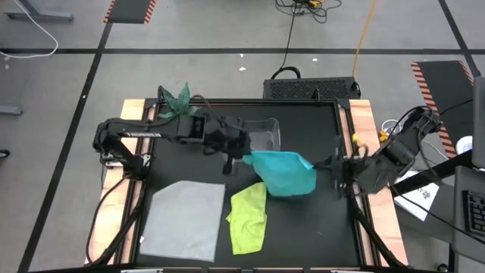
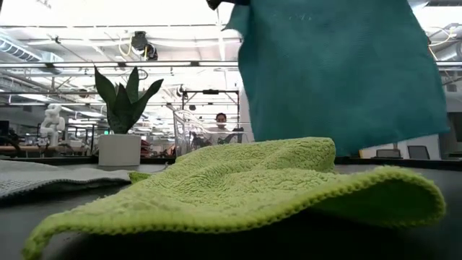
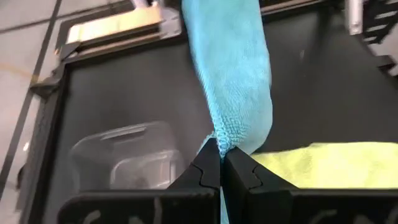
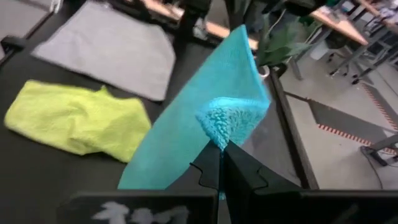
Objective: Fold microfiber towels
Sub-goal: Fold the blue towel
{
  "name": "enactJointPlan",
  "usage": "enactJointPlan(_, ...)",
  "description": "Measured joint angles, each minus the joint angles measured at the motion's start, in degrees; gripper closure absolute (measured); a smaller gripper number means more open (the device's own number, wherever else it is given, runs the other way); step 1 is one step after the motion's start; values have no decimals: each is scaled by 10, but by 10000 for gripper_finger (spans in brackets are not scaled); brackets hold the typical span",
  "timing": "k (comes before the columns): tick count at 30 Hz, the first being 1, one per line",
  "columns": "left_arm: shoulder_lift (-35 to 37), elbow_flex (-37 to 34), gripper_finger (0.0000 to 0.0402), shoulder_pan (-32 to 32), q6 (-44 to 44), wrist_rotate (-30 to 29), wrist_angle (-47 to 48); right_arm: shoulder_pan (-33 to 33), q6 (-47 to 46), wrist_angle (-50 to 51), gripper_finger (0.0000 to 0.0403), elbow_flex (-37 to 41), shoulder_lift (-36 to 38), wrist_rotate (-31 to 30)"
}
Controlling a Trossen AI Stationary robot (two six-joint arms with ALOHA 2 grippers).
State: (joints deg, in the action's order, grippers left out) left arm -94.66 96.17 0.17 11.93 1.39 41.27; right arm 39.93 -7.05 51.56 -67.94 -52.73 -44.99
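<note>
The teal towel hangs stretched in the air over the middle of the table, between my left gripper at its left corner and my right gripper at its right corner. Both grippers are shut on it. It fills the upper right of the low view. The yellow-green towel lies crumpled on the table in front of it. The light grey towel lies flat at the near left. My left gripper pinches a bunched corner of the teal towel between its two fingertips. The towel runs away from the fingers, lifted clear of the table. My right gripper pinches the opposite corner, bunched, between its two fingertips. The towel spreads out from there and hangs below, clear of the table.
A clear plastic bin stands at the far middle of the table, behind the left gripper. A potted plant stands at the far left corner. The table's near right part is bare black surface.
</note>
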Motion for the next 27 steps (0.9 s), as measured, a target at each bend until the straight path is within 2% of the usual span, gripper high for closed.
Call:
enactJointPlan(6, -5, 9, 401, 41, 4, 29, 16, -35, 19, 22, 403, 0, 62, 3)
enactJointPlan(12, -5, 11, 401, 40, 0, 41, 22, -39, -17, 59, 403, 2, 68, 20)
enactJointPlan(20, -28, 11, 401, -26, -42, 41, 30, -36, -128, 68, 403, 78, 44, 89)
enactJointPlan(27, -116, 10, 401, -108, -90, 72, 17, 17, -229, -11, 403, 192, 31, 122)
